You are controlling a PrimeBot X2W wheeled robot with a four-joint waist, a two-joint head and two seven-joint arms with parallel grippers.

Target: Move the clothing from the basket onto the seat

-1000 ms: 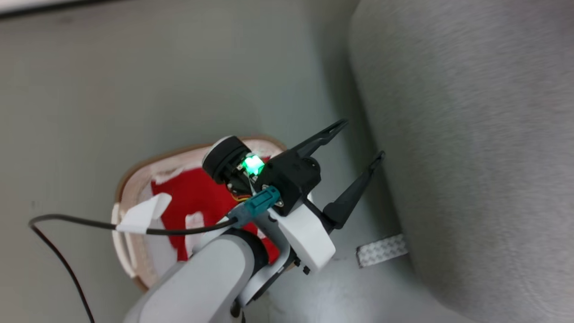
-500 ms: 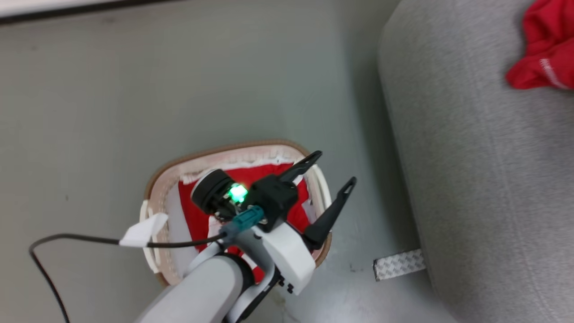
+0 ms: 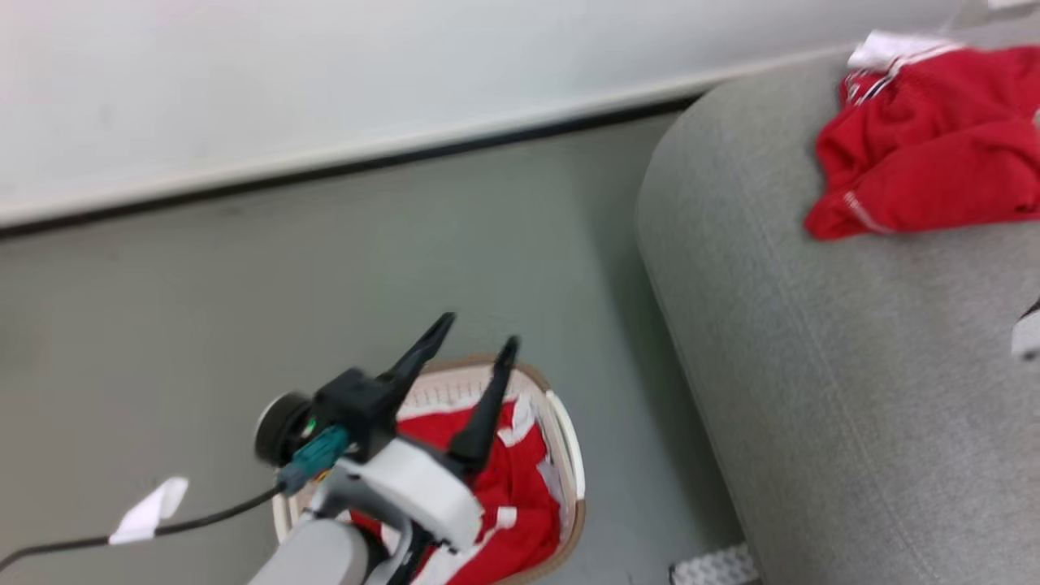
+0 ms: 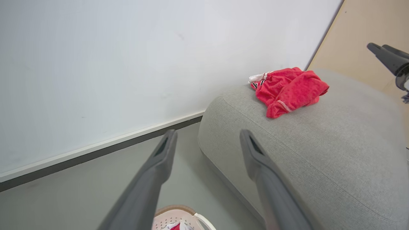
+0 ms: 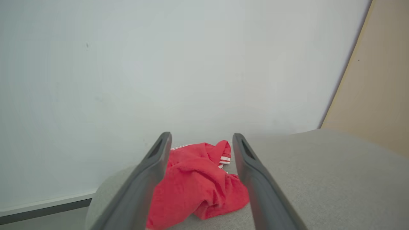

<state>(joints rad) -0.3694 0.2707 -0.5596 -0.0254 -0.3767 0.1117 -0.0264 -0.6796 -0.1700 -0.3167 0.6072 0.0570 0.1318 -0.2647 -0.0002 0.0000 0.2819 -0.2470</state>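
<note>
Head view: the left jaws stand spread and hold nothing, with both dark fingers [image 3: 486,410] hanging above the basket [image 3: 571,455], which sits on the grey floor [image 3: 244,309] just beside the seat [image 3: 812,366]. Red clothing [image 3: 512,491] with white trim lies heaped inside the basket. A red garment [image 3: 926,146] lies crumpled on top of the seat, near its far edge by the white wall [image 3: 325,73]. A black cable [image 3: 211,516] with a white tag trails from the left wrist

Left wrist view: the fingers [image 4: 159,166] are wide apart with nothing between them. Beyond them the red garment [image 4: 289,89] rests on the seat [image 4: 319,153], and the basket's rim [image 4: 174,210] shows at the bottom edge

Right wrist view: the right jaws are spread, their fingers [image 5: 153,172] framing the red garment [image 5: 195,188], which lies loose on the seat [image 5: 319,166]; whether they touch it cannot be told
</note>
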